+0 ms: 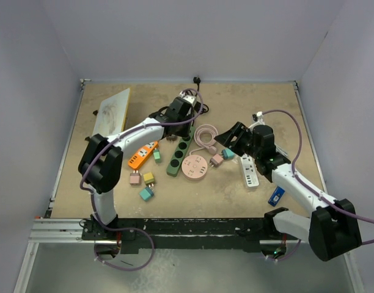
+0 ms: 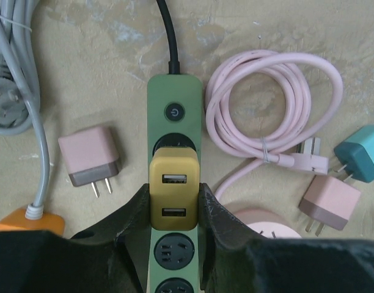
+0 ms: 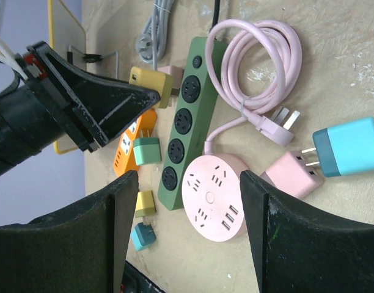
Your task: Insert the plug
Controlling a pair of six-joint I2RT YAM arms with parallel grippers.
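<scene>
The left claw (image 2: 175, 198) was clamped on the yellow plug (image 2: 175, 168), one black finger (image 2: 135, 213) pressed to each side of it. The plug sat between the fingertips, over the first socket of the green power strip (image 2: 175, 101), just short of its round power button (image 2: 175, 112). From where I stood I could not tell whether the prongs were home. The strip ran on under the claw, two more sockets showing between the fingers. Ahead and to the claw's right lay a coiled pink cable (image 2: 275, 101), and nearer on that side a pink adapter (image 2: 329, 202) with a teal adapter (image 2: 361, 152) just beyond it. To its left a pale pink charger (image 2: 89, 155) lay prongs toward the claw, with a grey cord (image 2: 19, 73) farther out. An orange strip (image 2: 25, 223) lay close by the left claw's left finger. The right claw (image 3: 188, 180) hung wide, holding nothing, the round pink socket hub (image 3: 211, 198) showing between its spread fingers, apart from the plug.
</scene>
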